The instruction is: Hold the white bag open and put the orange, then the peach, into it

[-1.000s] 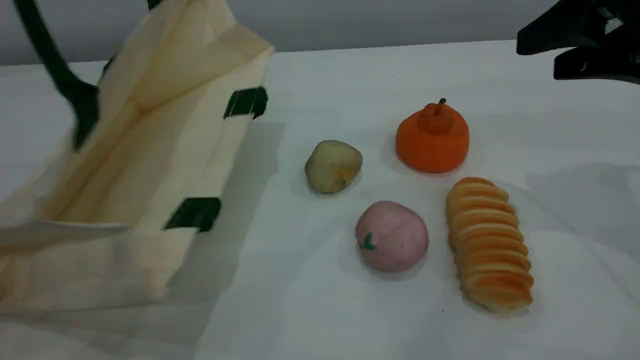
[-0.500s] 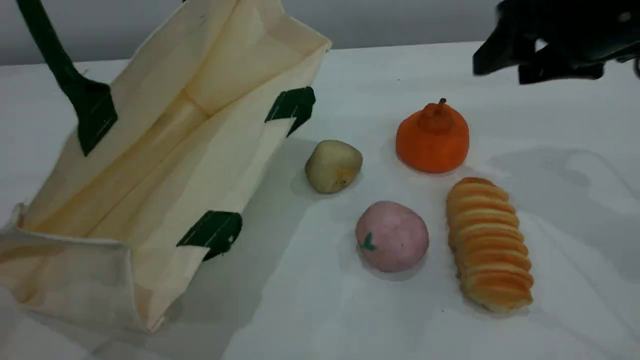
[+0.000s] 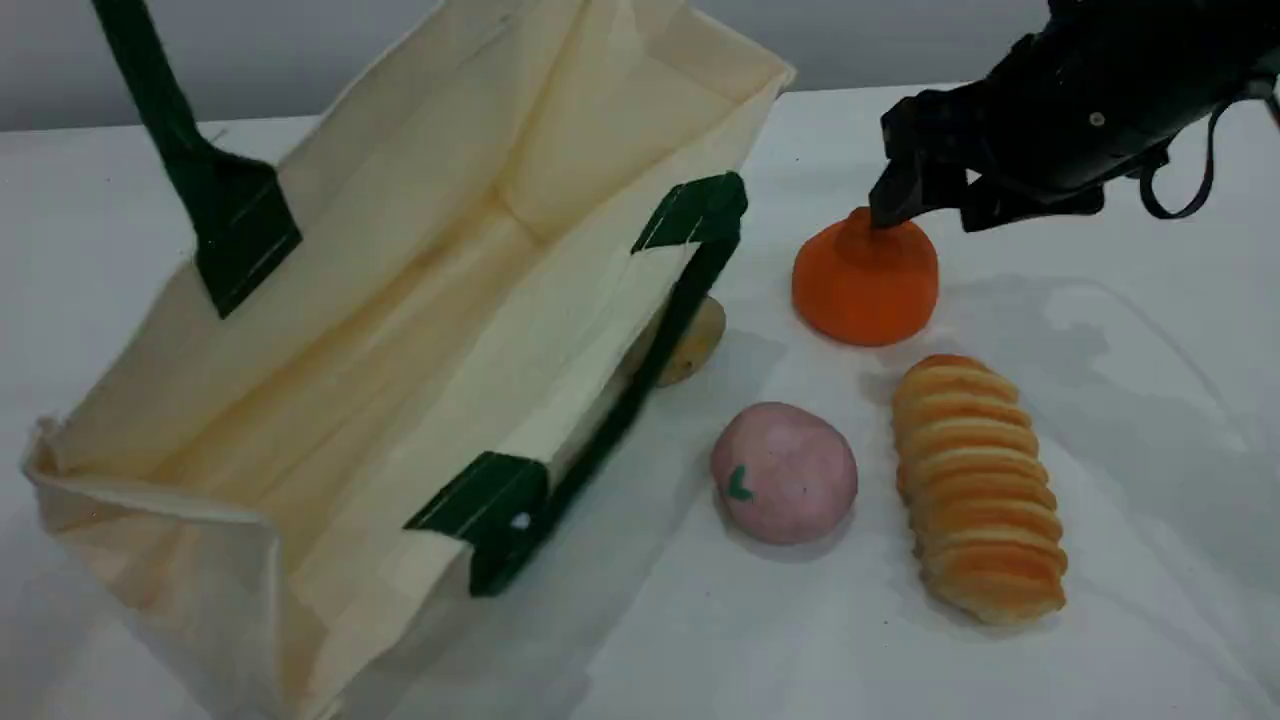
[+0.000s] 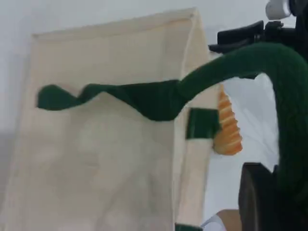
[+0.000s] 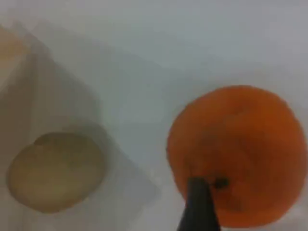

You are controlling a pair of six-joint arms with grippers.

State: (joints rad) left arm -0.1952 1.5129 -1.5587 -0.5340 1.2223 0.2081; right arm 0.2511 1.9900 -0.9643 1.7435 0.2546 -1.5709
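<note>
The white bag (image 3: 400, 300) stands with its mouth wide open at the left, hanging by one dark green handle (image 3: 190, 170) that runs up out of the scene view. In the left wrist view that handle (image 4: 269, 62) loops over my left gripper (image 4: 269, 202), which is shut on it above the bag (image 4: 106, 159). The orange (image 3: 865, 285) sits on the table right of the bag. My right gripper (image 3: 930, 205) hovers open just over its top, one fingertip (image 5: 199, 207) above the orange (image 5: 236, 154). The pink peach (image 3: 785, 472) lies nearer the front.
A yellowish potato-like lump (image 3: 695, 345) lies against the bag's near rim, half hidden by it, and shows whole in the right wrist view (image 5: 55, 171). A ridged bread loaf (image 3: 975, 490) lies right of the peach. The white table (image 3: 1150, 400) is bare at the right.
The bag has swung right and opened wider, now covering part of the potato-like lump. My right gripper has come left and down from the far right to just above the orange.
</note>
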